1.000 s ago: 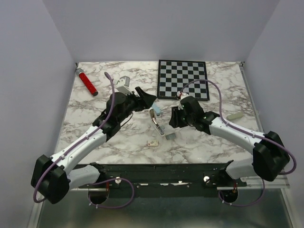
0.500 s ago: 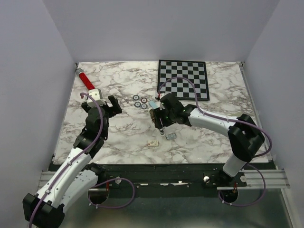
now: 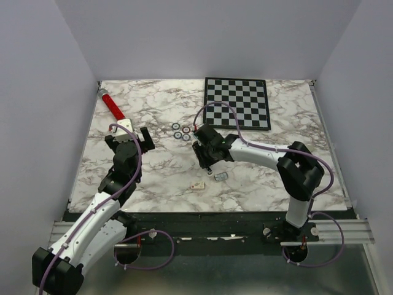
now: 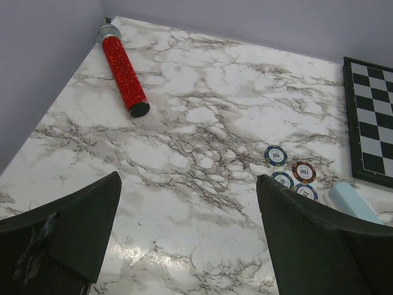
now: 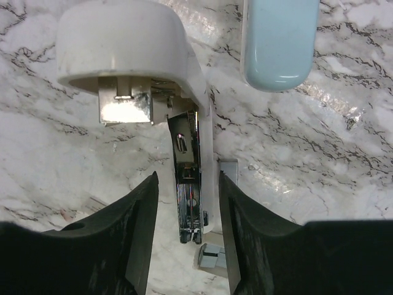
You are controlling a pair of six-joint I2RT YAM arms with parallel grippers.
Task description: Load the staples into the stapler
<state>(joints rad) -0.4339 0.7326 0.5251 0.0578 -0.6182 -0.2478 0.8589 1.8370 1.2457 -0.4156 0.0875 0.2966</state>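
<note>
Right hand (image 5: 187,206) hangs low over the small oblong white stapler. Its two black fingers (image 5: 132,239) are part-open and straddle the bright metal track (image 5: 186,184). Marble shows between finger and track, so I judge it grips nothing yet. The straddle looks meant to line up on the track or steady it for loading.

The stapler lies near the middle of the marble-patterned bench (image 3: 159,178), hinged wide apart. Its glossy, rounded white top (image 5: 279,40) is swung open. The white underside, with its rounded end, carries the narrow shiny track face-up, likely so that a strip can drop straight in.

The staples (image 3: 220,176), a tiny flat silvery-grey strip with a teal tint, lie loose on the bench at about 4 o'clock from the right hand in the top view, near the stapler and not yet loaded. A small cream box (image 3: 197,184) sits at 7 o'clock, and four round poker chips (image 3: 181,132) at 10 o'clock.

The left hand (image 4: 187,184) waits off at 9 o'clock, fingers wide apart and empty, probably keeping clear.
</note>
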